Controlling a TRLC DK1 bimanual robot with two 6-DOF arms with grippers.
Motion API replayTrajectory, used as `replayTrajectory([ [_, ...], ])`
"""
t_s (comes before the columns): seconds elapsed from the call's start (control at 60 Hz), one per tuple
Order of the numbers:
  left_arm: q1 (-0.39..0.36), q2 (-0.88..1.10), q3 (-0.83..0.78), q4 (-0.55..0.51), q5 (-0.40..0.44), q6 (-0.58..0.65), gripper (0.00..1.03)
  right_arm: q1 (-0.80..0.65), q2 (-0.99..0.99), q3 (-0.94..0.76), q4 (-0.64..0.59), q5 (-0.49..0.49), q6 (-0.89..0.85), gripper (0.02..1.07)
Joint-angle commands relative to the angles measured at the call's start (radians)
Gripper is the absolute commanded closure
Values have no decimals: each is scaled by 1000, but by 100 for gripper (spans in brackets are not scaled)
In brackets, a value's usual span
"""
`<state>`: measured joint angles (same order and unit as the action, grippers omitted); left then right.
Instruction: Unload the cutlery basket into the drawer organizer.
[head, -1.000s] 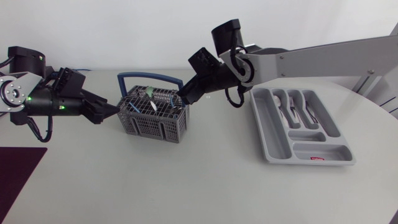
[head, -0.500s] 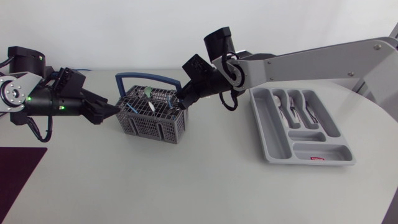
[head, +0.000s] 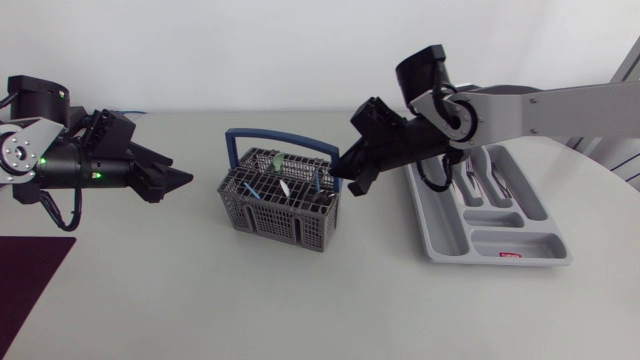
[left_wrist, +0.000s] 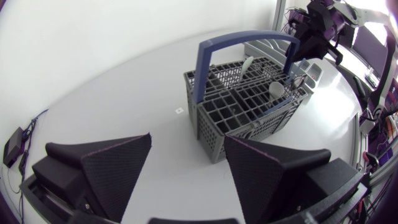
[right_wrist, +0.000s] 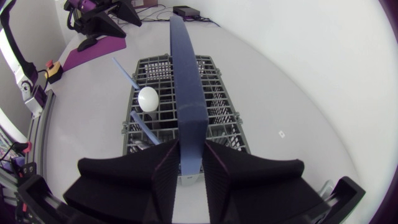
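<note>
The cutlery basket is sitting near the middle of the table, holding a white spoon and blue-handled pieces. At its 3 o'clock the drawer organizer is lying with cutlery in its far slots. At the basket's 2 o'clock the right gripper is clenching the blue handle. At 9 o'clock, well apart, the left gripper is gaping, released
</note>
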<state>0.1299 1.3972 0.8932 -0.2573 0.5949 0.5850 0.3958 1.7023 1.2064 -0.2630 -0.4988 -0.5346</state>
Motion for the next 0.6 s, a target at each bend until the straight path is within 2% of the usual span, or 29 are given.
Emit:
replayTrajectory([
  [0.0, 0, -15, -28, -7, 13, 30, 9, -29, -41, -65, -31, 2, -96, 91],
  [0.033, -6, -14, -30, -7, 13, 30, 9, -34, -49, -76, -31, -4, -97, 90],
  [0.067, -18, -10, -28, -7, 13, 30, 9, -35, -55, -87, -33, -6, -99, 79],
  [0.15, -38, 6, -17, 3, 13, 26, 9, -35, -93, -108, -31, -6, -87, 33],
  [0.2, -47, 26, -7, 6, 13, 21, 9, -35, -133, -130, -27, -6, -82, 23],
  [0.383, -85, 135, 47, 27, -7, 6, 9, -40, -257, -217, 11, -4, -50, 17],
  [0.583, -142, 273, 95, 144, -121, -36, 9, -103, -294, -281, 19, 3, -48, 17],
])
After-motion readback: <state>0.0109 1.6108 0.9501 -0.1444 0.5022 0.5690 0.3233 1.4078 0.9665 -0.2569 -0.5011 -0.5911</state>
